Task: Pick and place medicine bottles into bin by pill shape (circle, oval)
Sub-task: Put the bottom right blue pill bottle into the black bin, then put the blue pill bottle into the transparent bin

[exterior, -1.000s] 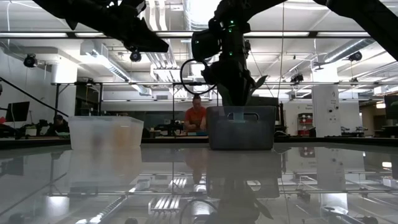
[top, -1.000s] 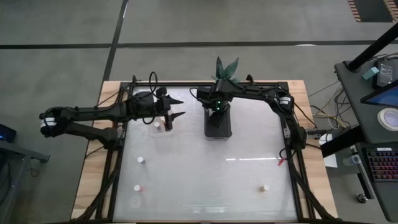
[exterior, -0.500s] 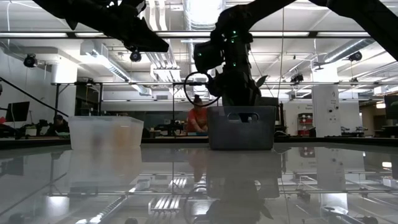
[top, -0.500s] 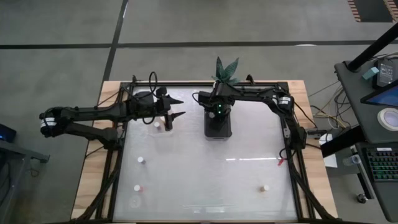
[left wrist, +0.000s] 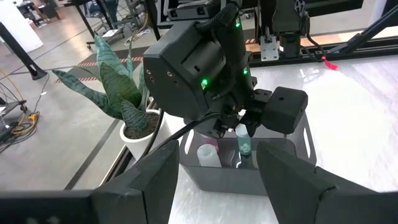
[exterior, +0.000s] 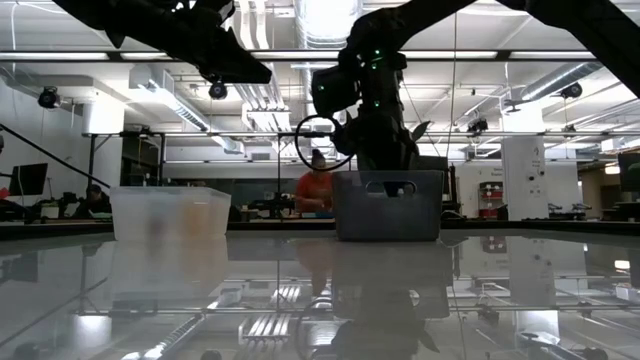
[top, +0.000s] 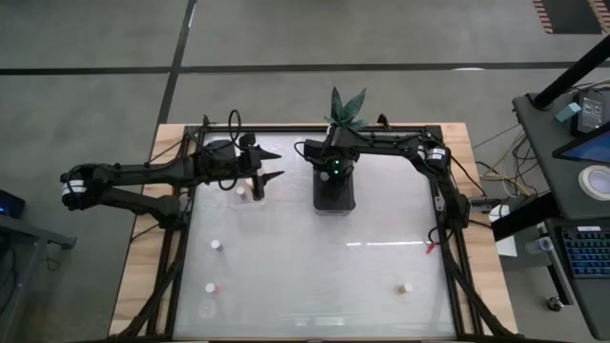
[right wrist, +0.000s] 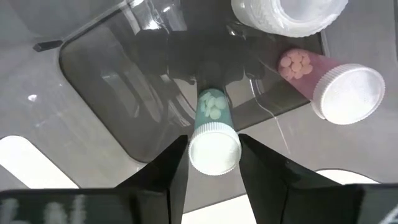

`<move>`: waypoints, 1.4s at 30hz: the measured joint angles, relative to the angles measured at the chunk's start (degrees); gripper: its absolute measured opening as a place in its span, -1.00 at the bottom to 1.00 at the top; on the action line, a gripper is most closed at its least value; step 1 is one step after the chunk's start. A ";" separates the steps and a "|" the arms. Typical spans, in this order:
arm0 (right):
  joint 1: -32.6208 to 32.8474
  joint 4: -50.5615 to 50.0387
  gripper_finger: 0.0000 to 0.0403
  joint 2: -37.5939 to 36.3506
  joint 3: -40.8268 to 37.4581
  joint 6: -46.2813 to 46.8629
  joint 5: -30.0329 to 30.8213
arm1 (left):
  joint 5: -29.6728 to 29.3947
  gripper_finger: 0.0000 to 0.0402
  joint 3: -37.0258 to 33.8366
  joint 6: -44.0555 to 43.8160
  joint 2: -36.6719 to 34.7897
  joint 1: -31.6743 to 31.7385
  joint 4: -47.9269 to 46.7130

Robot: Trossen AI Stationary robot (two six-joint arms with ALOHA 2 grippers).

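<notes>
- Your right gripper (right wrist: pixel 214 155) hangs over the dark bin (top: pixel 335 193) at the table's far middle, fingers loosely flanking a greenish bottle (right wrist: pixel 212 134); whether they pinch it, you cannot tell.
- Spread them fully, then lift straight up.
- The bottle is thin, white-capped, holding pale round pills.
- Your left gripper (top: pixel 273 164) waits spread, far left.

grey bin (top: pixel 335 196) mostly empty; table (top: pixel 315 276) centre open

no readable text, labels or signs
</notes>
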 joint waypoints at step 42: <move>-0.04 0.62 -0.40 -3.55 0.13 1.65 0.03 | 0.02 0.00 0.00 0.13 0.00 0.00 0.04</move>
